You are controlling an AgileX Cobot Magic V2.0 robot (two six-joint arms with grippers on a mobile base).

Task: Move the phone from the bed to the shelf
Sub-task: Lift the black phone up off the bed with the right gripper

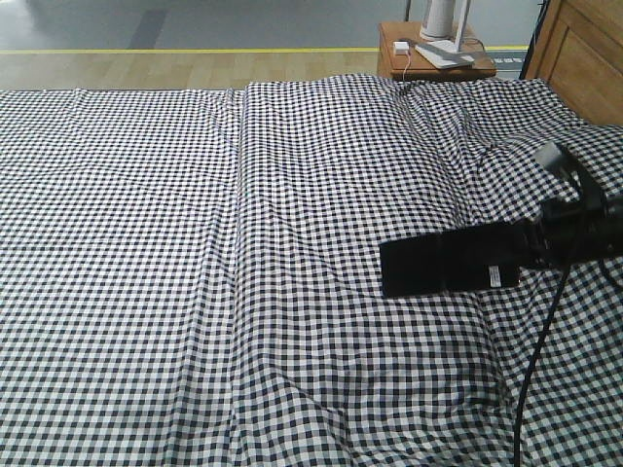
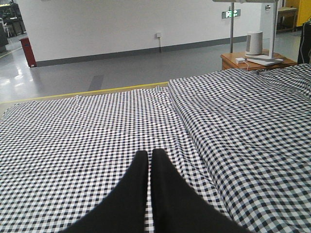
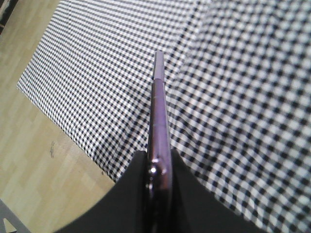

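At the bed's near side, out of the front view: left hand (image 2: pixel 148 155) points roughly level across the bed; its two black fingers (image 2: pixel 129 199) are pressed together at the tips with nothing between them
Bed: black-and-white checked sheet, rumpled; one long fold runs from the far edge toward the near edge, left of centre
Phone (image 1: pixel 448 265): over the bed's right part; a glossy black slab sticking out leftward from the right hand (image 1: pixel 531 248); small white sticker near the gripped end; edge-on in the right wrist view, its rim purplish; whether it touches the sheet cannot be told
Right hand: extends in from the right edge, roughly level; fingers clamped on the phone's right end, one on each face
Counter (image 1: pixel 438 60): brown, beyond the bed's far right corner; carries white objects
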